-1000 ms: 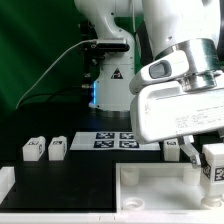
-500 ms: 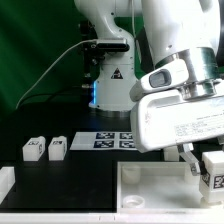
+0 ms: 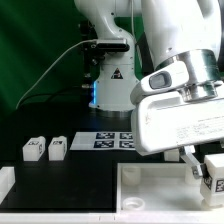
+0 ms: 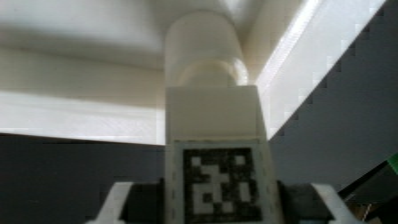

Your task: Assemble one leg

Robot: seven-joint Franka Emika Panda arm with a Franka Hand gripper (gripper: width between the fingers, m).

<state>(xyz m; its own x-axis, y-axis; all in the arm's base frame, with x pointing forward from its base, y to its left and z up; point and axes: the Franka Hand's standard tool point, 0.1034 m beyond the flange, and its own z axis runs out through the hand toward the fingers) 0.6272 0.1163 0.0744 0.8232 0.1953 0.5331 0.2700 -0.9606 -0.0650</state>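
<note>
My gripper (image 3: 207, 166) is shut on one leg (image 3: 215, 170), a small white block with a black-and-white tag. It holds the leg at the exterior view's right, just above the large white tray-like piece (image 3: 150, 186). In the wrist view the leg (image 4: 214, 120) stands between the two fingers (image 4: 132, 204), tag facing the camera, its rounded end pointing at a white corner of the tray-like piece (image 4: 89, 110). Two more legs (image 3: 33, 149) (image 3: 57, 148) sit on the black table at the left.
The marker board (image 3: 113, 139) lies at the table's middle back, in front of the arm's base (image 3: 108, 90). A white block (image 3: 5, 182) sits at the front left edge. The gripper body hides the table's right back part.
The gripper has moved down and a little to the exterior view's right with the leg in it, closer to the tray-like piece. The two legs at the left have not moved.
</note>
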